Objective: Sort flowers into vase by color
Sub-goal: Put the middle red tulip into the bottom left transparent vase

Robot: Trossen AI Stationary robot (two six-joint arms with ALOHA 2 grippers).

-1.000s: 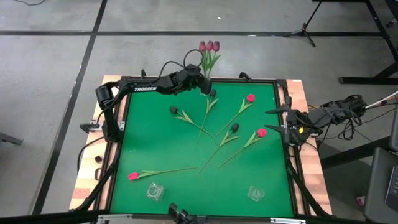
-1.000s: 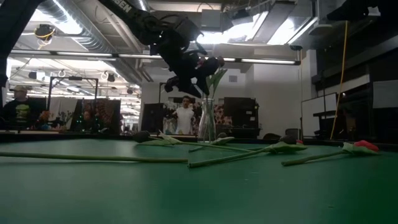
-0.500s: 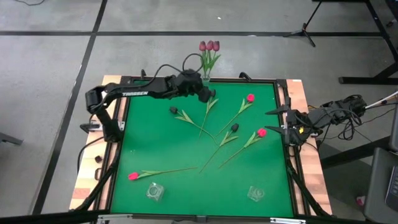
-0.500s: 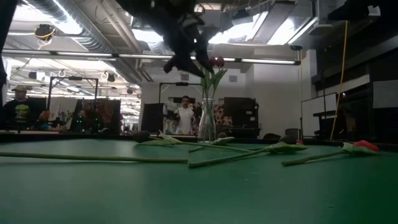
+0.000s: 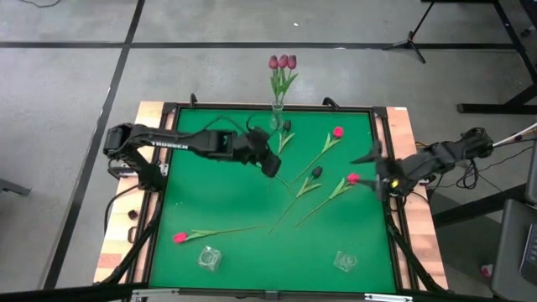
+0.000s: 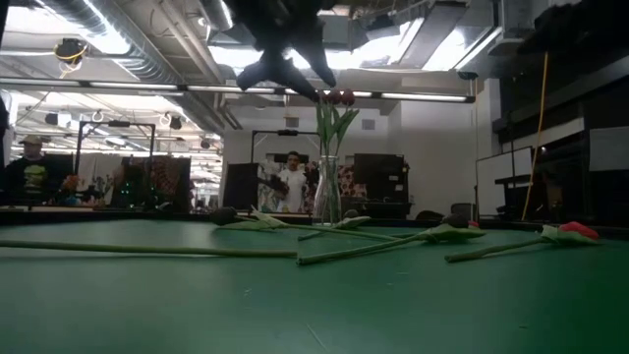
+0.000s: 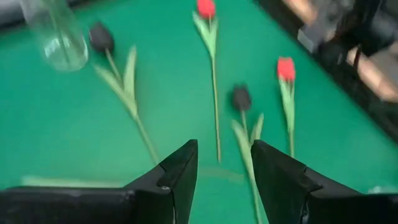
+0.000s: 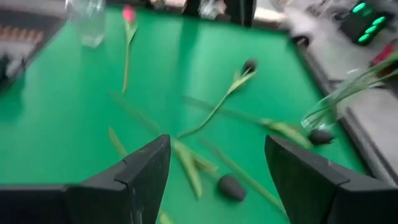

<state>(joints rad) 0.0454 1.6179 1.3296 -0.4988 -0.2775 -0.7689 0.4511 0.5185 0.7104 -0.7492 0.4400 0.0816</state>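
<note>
The left gripper hangs over the middle of the green table, and its fingers are apart with nothing in them. The right gripper is moving in over the table's right edge, spread wide and empty. A glass vase at the far edge holds three purple flowers. Pink flowers and black flowers lie flat on the table. Two small glass jars stand near the front edge.

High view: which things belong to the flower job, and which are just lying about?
Job: tall vase of mauve tulips; loose red tulips and dark tulips; two empty vases; left gripper above the mat; right gripper at its edge.
Lying about: floor stand, cables.
</note>
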